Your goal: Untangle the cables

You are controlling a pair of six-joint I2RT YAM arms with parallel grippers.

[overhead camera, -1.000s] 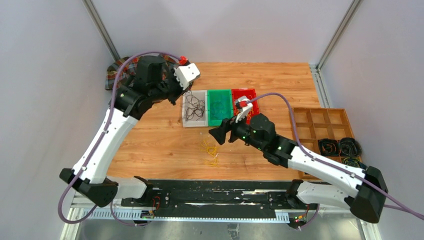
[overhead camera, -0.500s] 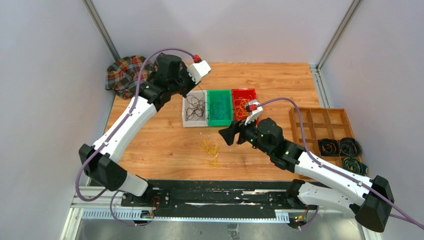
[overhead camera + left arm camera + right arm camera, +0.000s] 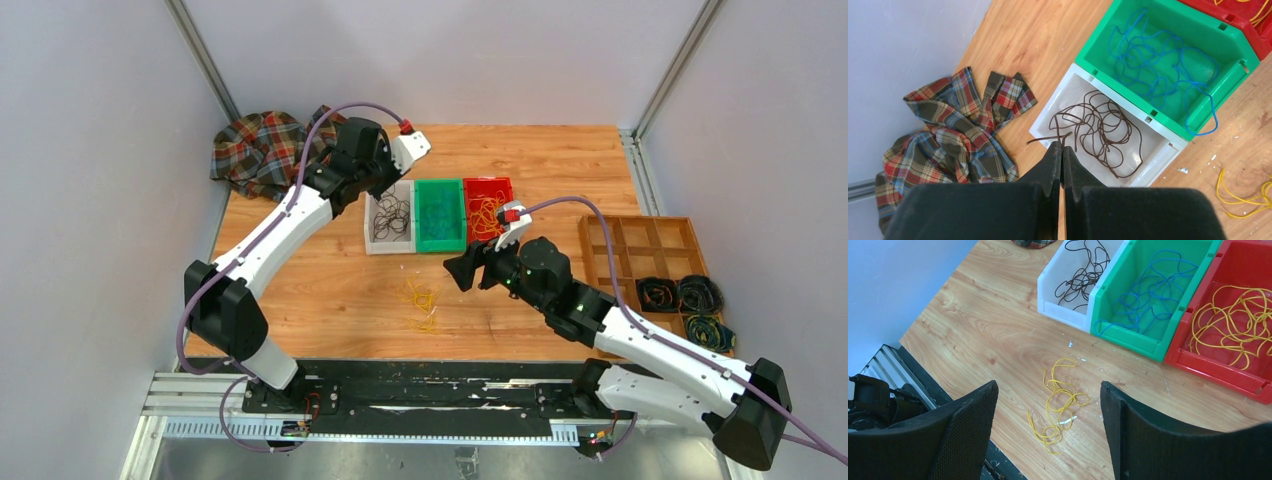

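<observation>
Swinging in from over the plaid cloth (image 3: pixel 260 150), the left arm is now holding its left claw (image 3: pixel 1062 150) above the far corner of the white bin (image 3: pixel 1158 167), while the right arm is drifting a little to the right. The left claw's fingers are pressing flat together on a strand of the black cables (image 3: pixel 1098 130), with its loose end sticking out just past the tip. That position suggests a black strand is being delivered or tidied, so the black sorting is looking close to finished.

The black cables are resting as thin, springy loops in the white bin. The blue cables (image 3: pixel 1163 65) are curling in the green bin (image 3: pixel 1218 90), with one loop hanging over its wall. A yellow bundle (image 3: pixel 1238 325) is sitting in the red bin (image 3: pixel 1218 370). The loose yellow cables (image 3: pixel 1058 402) are lying knotted on the bare wooden table (image 3: pixel 560 160), well apart from the bins, and they seem to be the remaining work. The right claw (image 3: pixel 1048 386) is hovering over them, its padded, textured fingers spreading wide. The bins are smooth, glossy plastic. Farther right, a compartmented wooden tray (image 3: pixel 640 240) is holding neat black coils (image 3: pixel 680 293).
</observation>
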